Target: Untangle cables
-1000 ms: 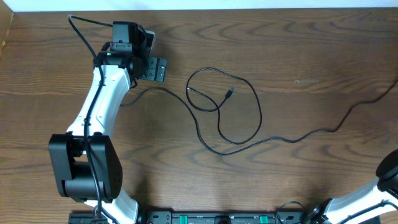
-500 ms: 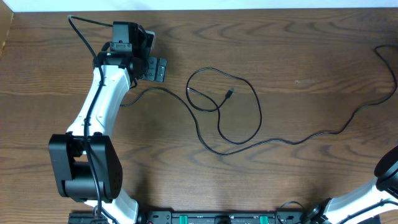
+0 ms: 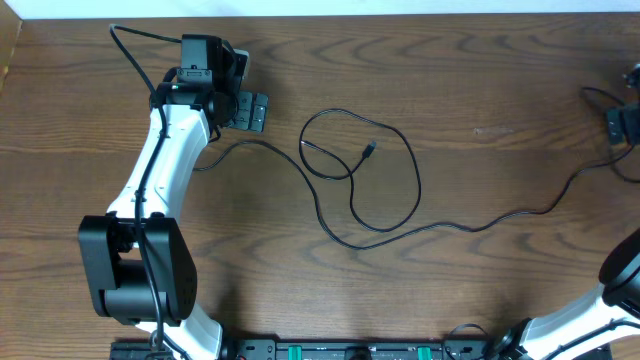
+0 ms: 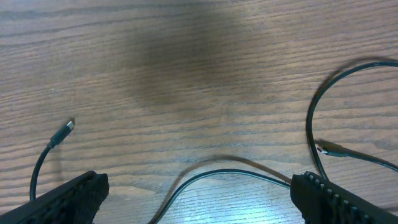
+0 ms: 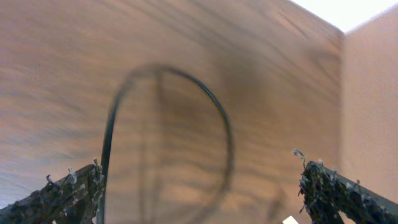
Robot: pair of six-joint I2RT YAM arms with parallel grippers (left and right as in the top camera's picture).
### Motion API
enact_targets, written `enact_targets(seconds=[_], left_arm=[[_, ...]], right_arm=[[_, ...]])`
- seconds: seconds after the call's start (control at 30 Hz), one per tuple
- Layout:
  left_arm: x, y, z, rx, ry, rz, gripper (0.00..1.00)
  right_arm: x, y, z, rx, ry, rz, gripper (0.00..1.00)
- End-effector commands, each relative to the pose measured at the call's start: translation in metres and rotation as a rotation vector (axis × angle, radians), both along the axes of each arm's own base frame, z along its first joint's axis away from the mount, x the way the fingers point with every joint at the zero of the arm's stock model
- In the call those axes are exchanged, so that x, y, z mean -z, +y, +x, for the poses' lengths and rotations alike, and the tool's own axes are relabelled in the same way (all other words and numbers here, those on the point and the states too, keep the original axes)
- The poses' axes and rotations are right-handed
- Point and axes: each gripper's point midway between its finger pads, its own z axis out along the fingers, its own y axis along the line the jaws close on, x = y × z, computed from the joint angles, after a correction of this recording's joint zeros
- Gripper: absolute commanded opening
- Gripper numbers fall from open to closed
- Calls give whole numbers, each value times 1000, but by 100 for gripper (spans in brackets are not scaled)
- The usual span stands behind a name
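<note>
A thin black cable (image 3: 417, 188) lies in a loose loop at the table's middle, its small plug (image 3: 371, 148) inside the loop. One strand trails left under my left arm, another runs right and up to the far right edge. My left gripper (image 3: 250, 110) is open near the back left. In the left wrist view, the cable (image 4: 217, 175) arcs across the table between the wide fingers of the left gripper (image 4: 199, 186), with a plug (image 4: 62, 132) lying to the left. My right gripper (image 3: 621, 125) is open at the right edge. In the blurred right wrist view, the cable (image 5: 214, 106) curves ahead of the right gripper (image 5: 200, 180) and passes its left finger (image 5: 74, 190).
The left arm (image 3: 165, 170) stretches from its base (image 3: 140, 265) at the front left, its own thick cord (image 3: 130, 48) looping behind it. A black strip of electronics (image 3: 350, 352) runs along the front edge. The table's back edge (image 3: 400, 14) meets a white wall.
My right gripper has come into the overhead view at the right edge and opened. The cable's right end has been let go and has come down in a loop at the right edge. The left arm has not moved.
</note>
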Motion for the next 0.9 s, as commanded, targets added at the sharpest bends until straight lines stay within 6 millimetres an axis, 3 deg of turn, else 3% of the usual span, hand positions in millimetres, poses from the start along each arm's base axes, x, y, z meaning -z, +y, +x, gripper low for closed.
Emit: enact_targets(seconds=[0.0,0.1,0.13,0.17,0.27,0.37,0.53,0.63,0.73,0.87], left_arm=[[4,1,-3,-8,13,6,98],[4,1,-3,-8,13,6,98],[4,1,-3,-8,13,6,98],[4,1,-3,-8,13,6,98],[4,1,-3,-8,13,6,98],[4,1,-3,-8,13,6,98],[4,1,-3,-8,13,6,98],[4,1,-3,-8,13,6,98],[4,1,-3,-8,13,6,98],[4,1,-3,-8,13,6,98]], right_arm=[[-11,67,24,-192,-85,156,99],[-10,128,39,-324,-72,189,99],[-7,159,41,-381,-46,204,99],[-5,173,41,-407,-31,213,99],[8,242,25,-532,77,297,99],[21,290,0,-620,201,347,99],[39,327,-49,-840,370,272,96],[48,332,-83,-927,499,244,94],[48,334,-119,-932,640,311,99],[54,334,-146,-919,741,368,99]])
